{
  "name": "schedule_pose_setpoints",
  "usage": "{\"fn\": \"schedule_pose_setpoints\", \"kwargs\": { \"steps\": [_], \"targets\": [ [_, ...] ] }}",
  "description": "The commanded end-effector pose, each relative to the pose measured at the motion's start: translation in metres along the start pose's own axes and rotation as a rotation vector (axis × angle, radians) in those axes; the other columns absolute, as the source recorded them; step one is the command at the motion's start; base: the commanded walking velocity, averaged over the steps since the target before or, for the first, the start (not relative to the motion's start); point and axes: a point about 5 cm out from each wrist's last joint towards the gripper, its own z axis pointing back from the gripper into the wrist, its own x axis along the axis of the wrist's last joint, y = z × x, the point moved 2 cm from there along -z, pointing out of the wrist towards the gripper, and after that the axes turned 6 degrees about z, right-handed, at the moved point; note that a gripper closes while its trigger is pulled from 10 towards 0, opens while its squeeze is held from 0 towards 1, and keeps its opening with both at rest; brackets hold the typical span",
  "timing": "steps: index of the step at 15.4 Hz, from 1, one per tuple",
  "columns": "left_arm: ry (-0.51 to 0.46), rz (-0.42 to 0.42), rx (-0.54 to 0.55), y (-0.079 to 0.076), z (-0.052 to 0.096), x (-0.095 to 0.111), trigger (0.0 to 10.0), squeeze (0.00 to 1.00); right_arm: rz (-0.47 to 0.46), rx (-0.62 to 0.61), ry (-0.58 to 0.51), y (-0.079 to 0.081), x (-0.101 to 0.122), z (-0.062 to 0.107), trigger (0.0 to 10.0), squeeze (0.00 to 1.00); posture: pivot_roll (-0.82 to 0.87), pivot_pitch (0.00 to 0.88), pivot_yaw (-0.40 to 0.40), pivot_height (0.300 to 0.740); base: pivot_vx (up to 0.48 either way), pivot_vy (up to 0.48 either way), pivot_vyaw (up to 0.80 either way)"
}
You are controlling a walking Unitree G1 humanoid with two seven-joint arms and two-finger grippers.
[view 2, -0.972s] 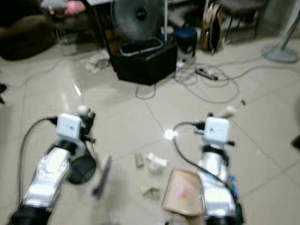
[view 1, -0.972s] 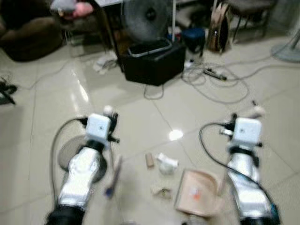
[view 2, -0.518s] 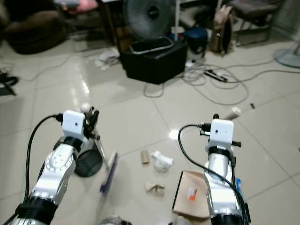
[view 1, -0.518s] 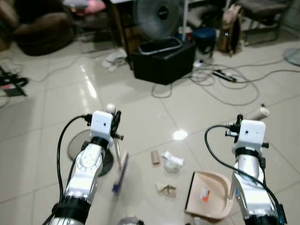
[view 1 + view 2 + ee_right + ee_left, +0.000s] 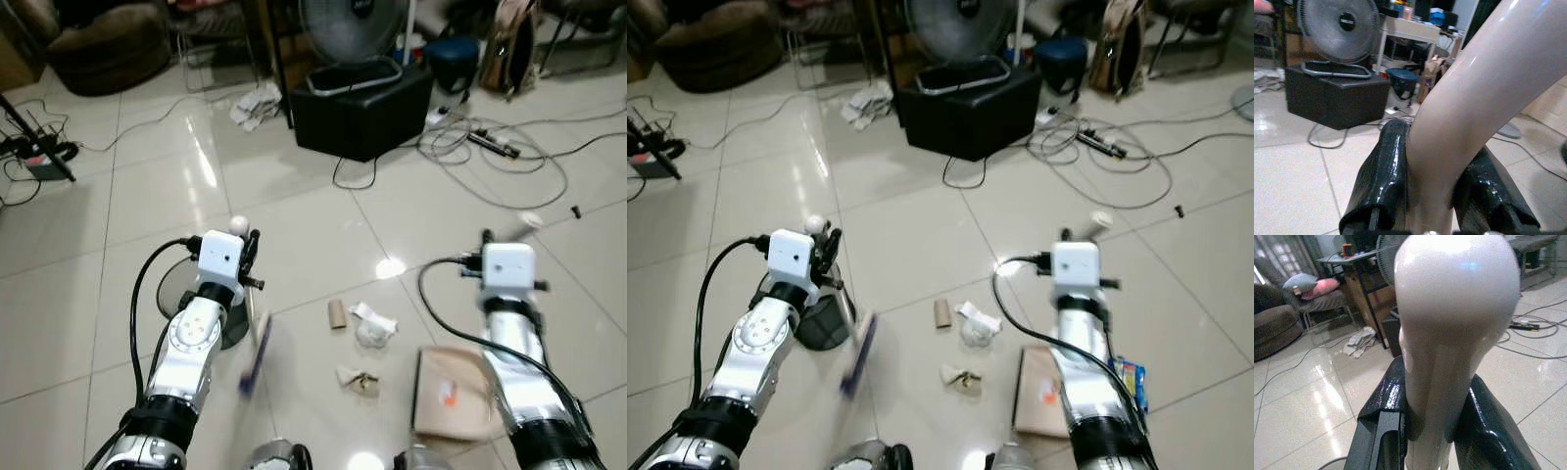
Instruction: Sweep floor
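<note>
My left gripper (image 5: 1427,431) is shut on the pale broom handle (image 5: 1449,333), whose round tip (image 5: 238,225) shows above the left wrist. The blue brush head (image 5: 255,354) is blurred, low over the tiles to the left of the litter. A cardboard tube (image 5: 337,313), a crumpled white paper (image 5: 372,328) and a small scrap (image 5: 358,379) lie between my arms. Held by my right gripper (image 5: 1432,196), which is shut on its curved pale handle (image 5: 1474,83), the beige dustpan (image 5: 446,392) lies on the floor right of the litter.
A black box (image 5: 362,93) with a fan on it stands ahead, and cables (image 5: 490,157) sprawl to its right. A round dark bin stands by my left arm. A sofa (image 5: 98,44) and a tripod leg (image 5: 39,137) are far left.
The camera has moved, so the whole scene has shifted and sharpened. The brush head has swung slightly and is blurred now. Both grippers keep their hold.
</note>
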Motion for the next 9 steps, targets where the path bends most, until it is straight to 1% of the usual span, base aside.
{"fn": "schedule_pose_setpoints", "kwargs": {
  "steps": [1, 2, 4, 6, 8, 9],
  "targets": [
    [-0.032, -0.022, -0.009, 0.004, 0.001, 0.007, 10.0, 0.0, -0.006, 0.006, -0.066, 0.007, 0.013, -0.006, 10.0, 0.0, 0.08, 0.186, 0.162, 0.74, 0.0, 0.0, 0.0],
    [-0.029, -0.017, -0.015, 0.005, 0.004, 0.007, 10.0, 0.0, -0.001, 0.011, -0.075, 0.011, 0.014, -0.006, 10.0, 0.0, 0.08, 0.2, 0.166, 0.74, 0.0, 0.0, 0.0],
    [-0.017, -0.009, -0.076, -0.004, 0.01, 0.003, 10.0, 0.0, 0.003, 0.029, -0.068, 0.02, 0.011, -0.006, 10.0, 0.0, 0.1, 0.213, 0.165, 0.74, 0.0, 0.0, 0.0],
    [-0.003, -0.003, -0.121, -0.013, 0.013, 0.0, 10.0, 0.0, 0.003, 0.056, -0.059, 0.032, 0.01, -0.007, 10.0, 0.0, 0.11, 0.234, 0.158, 0.74, 0.0, 0.0, 0.0],
    [0.0, -0.002, -0.133, -0.016, 0.015, 0.0, 10.0, 0.0, -0.001, 0.075, -0.06, 0.04, 0.012, -0.007, 10.0, 0.0, 0.11, 0.238, 0.158, 0.74, 0.0, 0.0, 0.0],
    [-0.002, 0.005, -0.135, -0.021, 0.016, 0.0, 10.0, 0.0, -0.011, 0.083, -0.064, 0.046, 0.015, -0.009, 10.0, 0.0, 0.13, 0.26, 0.155, 0.74, 0.0, 0.0, 0.0]
  ]
}}
